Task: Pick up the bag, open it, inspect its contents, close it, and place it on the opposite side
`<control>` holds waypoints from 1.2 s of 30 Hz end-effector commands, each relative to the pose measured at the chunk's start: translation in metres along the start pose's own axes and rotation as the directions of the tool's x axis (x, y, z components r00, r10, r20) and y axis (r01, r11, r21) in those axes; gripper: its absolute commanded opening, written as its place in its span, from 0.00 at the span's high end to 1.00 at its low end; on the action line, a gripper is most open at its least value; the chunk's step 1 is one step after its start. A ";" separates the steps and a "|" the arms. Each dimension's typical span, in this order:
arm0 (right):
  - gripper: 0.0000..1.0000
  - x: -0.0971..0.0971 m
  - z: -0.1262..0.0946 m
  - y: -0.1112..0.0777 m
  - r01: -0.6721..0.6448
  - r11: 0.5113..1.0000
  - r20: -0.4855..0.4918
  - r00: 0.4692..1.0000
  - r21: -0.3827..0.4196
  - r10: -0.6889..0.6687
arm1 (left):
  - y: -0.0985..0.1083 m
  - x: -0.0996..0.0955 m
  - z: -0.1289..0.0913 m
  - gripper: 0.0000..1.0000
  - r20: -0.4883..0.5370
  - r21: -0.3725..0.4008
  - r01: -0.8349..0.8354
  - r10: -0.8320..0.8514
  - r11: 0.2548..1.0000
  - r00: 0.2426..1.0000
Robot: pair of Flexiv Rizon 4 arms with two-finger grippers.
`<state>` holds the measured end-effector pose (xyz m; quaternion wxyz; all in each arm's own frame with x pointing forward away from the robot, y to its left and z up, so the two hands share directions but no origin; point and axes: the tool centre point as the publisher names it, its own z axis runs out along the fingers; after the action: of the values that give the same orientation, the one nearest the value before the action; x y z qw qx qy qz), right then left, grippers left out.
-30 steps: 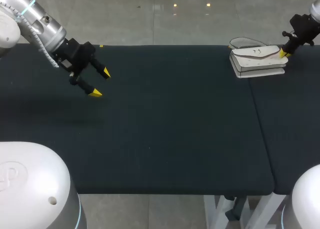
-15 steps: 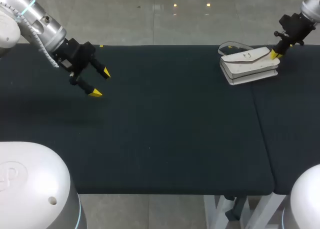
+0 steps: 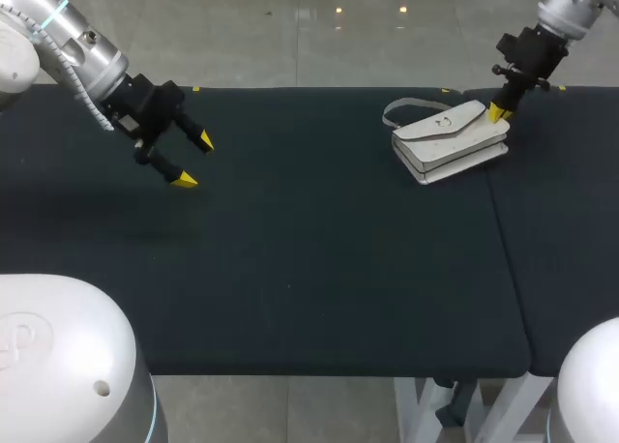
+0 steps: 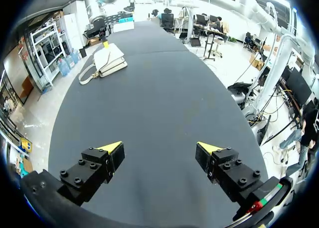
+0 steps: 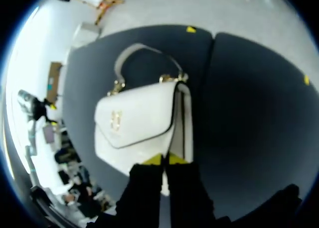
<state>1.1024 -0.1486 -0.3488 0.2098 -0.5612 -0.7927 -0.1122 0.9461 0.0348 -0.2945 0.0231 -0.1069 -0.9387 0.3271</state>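
Head view first, and we've got the white bag point(image 3: 447, 141) lying flat on the dark table point(image 3: 319, 259), far side, right of the middle, its handle point(image 3: 404, 105) trailing off towards the left. Our right gripper point(image 3: 499, 112) is down at the bag's right end, yellow tips drawn together and touching it. From its own wrist camera we can't tell whether any of the flap is caught between them. Over on the left, well apart from the bag, our left gripper point(image 3: 193, 160) hangs above bare table, fingers spread wide, holding nothing.
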 end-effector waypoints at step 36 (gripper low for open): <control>0.98 0.096 0.053 -0.062 -0.112 0.940 -0.026 0.994 -0.322 0.110 | 0.001 -0.001 0.001 0.00 0.001 0.003 -0.001 0.001 1.000 1.000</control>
<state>1.0129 -0.0712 -0.3499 0.1919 -0.6138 -0.7485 -0.1619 0.9461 0.0347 -0.2945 0.0230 -0.1069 -0.9387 0.3271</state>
